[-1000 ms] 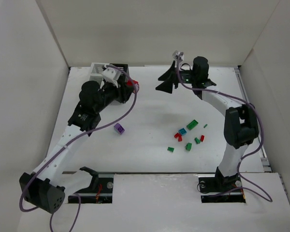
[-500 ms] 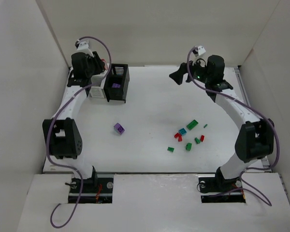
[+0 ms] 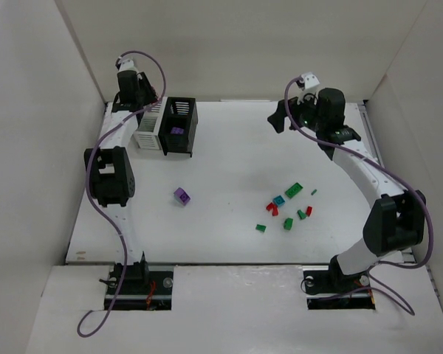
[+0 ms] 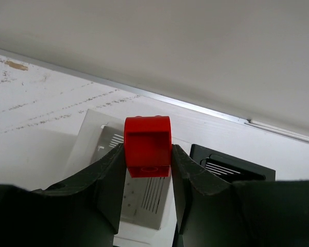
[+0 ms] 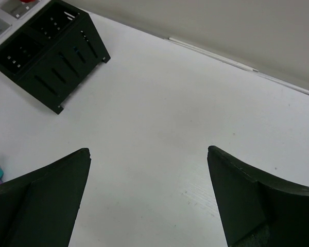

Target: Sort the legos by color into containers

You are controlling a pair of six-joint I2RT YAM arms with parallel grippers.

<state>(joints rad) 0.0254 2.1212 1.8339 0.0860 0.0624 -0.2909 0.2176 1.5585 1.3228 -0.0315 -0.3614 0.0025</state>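
My left gripper [image 3: 149,109] is shut on a red brick [image 4: 148,146] and holds it above the white box [image 4: 100,140] at the back left. The black box [image 3: 180,125] is joined to the right of the white box [image 3: 148,133] and holds a purple brick [image 3: 177,130]. Another purple brick [image 3: 181,195] lies mid-table. Several green, red and teal bricks [image 3: 288,206] lie scattered right of centre. My right gripper [image 3: 277,118] is open and empty, high over the back of the table. In the right wrist view [image 5: 148,150] it hangs over bare table, with the black box [image 5: 51,46] far off.
White walls close in the table on the left, back and right. The boxes stand close to the back-left corner. A metal strip [image 3: 384,169] runs along the table's right edge.
My left gripper has swung from the right side of the black box to over the back of the white box, still holding the red brick. My right gripper has moved right and back.
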